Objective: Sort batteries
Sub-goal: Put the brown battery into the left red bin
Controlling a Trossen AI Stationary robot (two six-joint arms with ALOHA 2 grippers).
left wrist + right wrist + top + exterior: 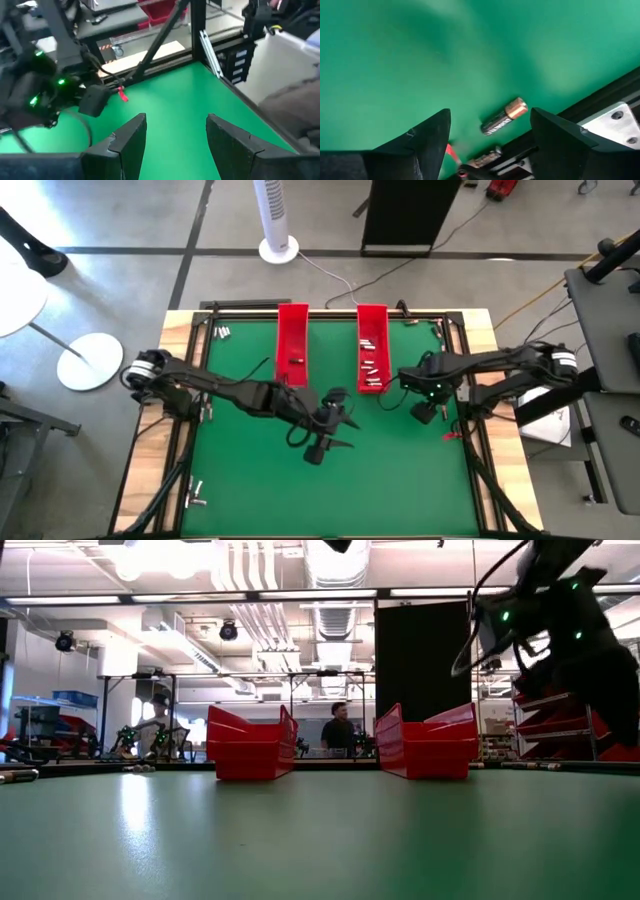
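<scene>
Left of the two red trays (292, 340), near the green surface (250, 470)'s far corner, lie a few batteries (221, 332); more sit inside the right tray (372, 345). Just in front of the trays, the left pincer (175, 145) hangs open and empty above the surface. Right of the trays, the right pincer (490, 137) hovers open over one copper-tipped battery (504, 116) beside the black frame rail (600, 100).

- The counter (260, 480) has a green top.
- Two red trays (292, 345) (371, 348) sit at the far side.
- Small batteries (221, 332) lie far left, more (196, 498) near left.
- One battery (504, 116) lies by the right edge.
</scene>
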